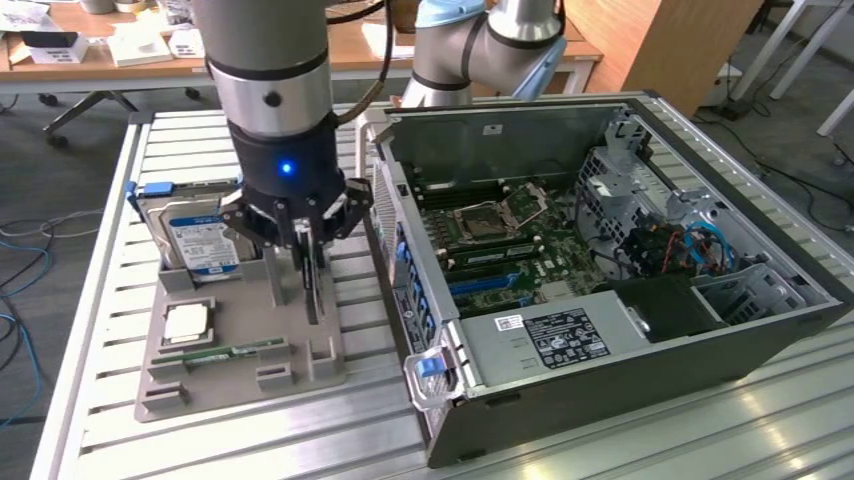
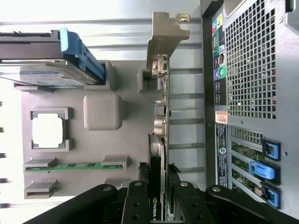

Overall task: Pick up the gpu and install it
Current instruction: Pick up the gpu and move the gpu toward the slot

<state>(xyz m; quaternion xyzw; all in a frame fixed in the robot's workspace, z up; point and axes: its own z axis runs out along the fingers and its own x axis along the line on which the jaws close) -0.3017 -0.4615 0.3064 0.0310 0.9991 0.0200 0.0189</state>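
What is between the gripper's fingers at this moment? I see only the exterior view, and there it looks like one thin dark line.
Observer: The gripper is shut on the gpu, which hangs clear of the grey holder.
Operator: Which end of the card does it grip?
Observer: The end away from the silver bracket. A green logo shows on the card's edge there.

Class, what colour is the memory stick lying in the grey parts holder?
Green; the memory stick shows best in the wrist view.
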